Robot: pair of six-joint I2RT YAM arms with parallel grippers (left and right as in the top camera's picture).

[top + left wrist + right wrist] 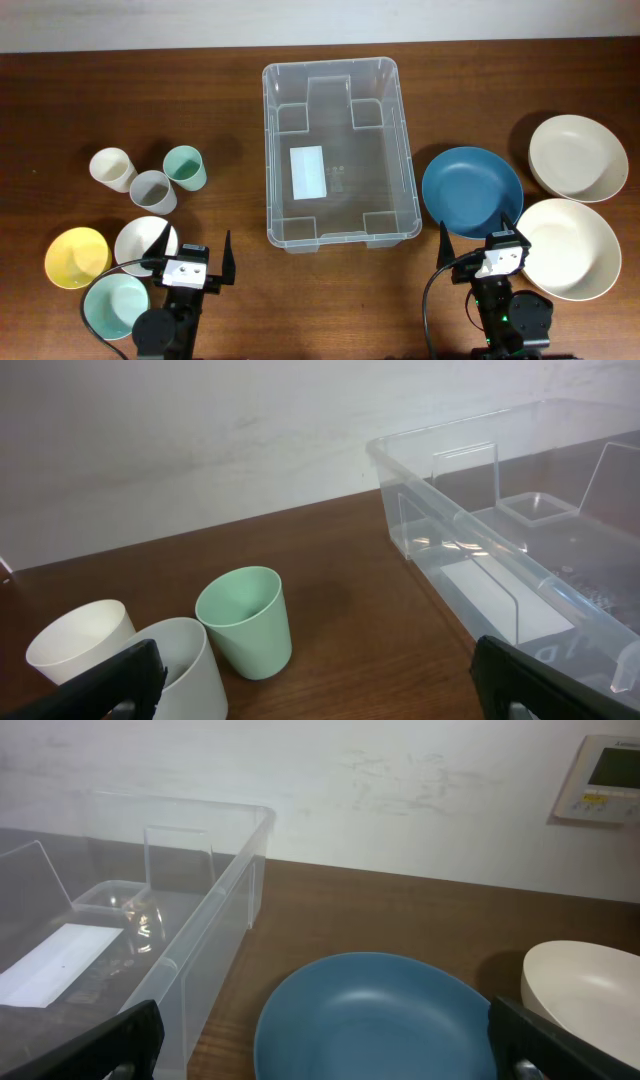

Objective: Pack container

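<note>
The empty clear container (350,190) sat centred, long axis running away from the robot, ahead of and between the left gripper (197,252) and right gripper (482,242), both spread wide, holding nothing, about equally near.

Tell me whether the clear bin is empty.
Empty: the bin holds only its white label; cups and bowls sit outside.
</note>
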